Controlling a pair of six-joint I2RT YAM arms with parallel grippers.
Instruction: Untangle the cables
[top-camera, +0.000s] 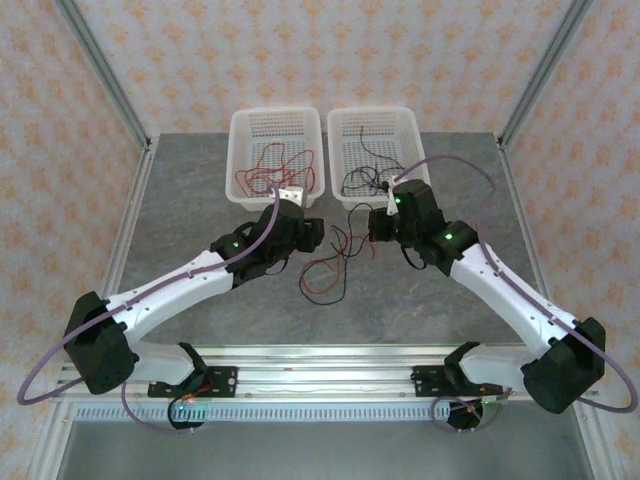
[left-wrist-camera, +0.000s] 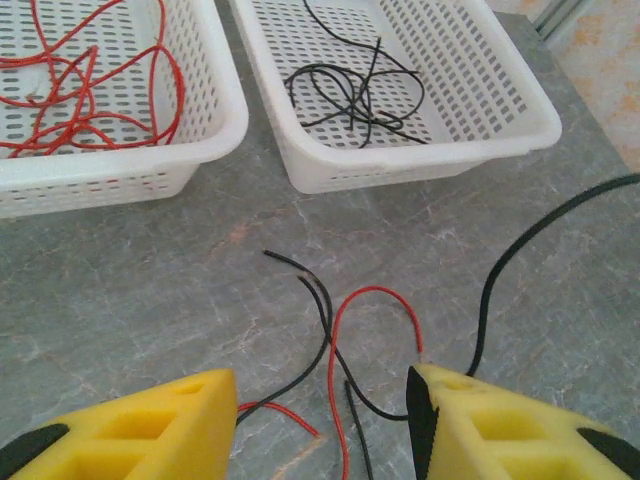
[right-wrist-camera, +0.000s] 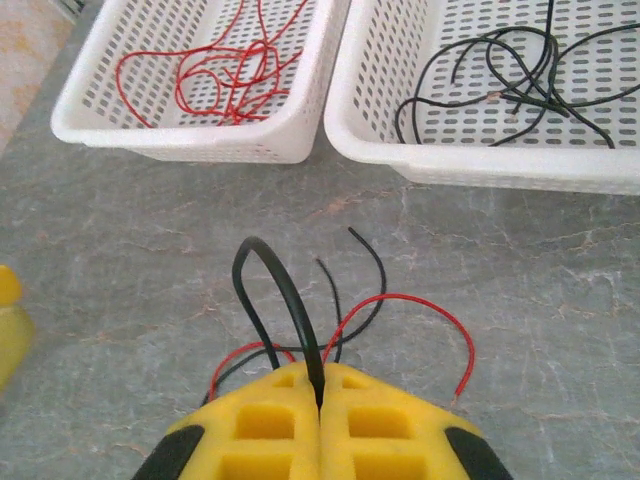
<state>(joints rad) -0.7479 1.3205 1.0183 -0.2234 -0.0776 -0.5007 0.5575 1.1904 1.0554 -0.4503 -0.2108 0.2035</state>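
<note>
Right hand (right-wrist-camera: 320, 392), pressed together, pinches a black cable (right-wrist-camera: 262, 262) that arches forward toward the right basket (right-wrist-camera: 470, 168). Left hand (left-wrist-camera: 320, 405), spread, hovers short of the red cable (left-wrist-camera: 372, 293) lying lengthwise on the bench (left-wrist-camera: 120, 290), seemingly crossed with black.

A white slotted basket (top-camera: 275, 125) sits at eleven o'clock on the grey marbled table (top-camera: 190, 215), a second basket (top-camera: 385, 118) just beside it at one o'clock. Orange-patterned wallpaper (top-camera: 300, 50) stands beyond at twelve.
</note>
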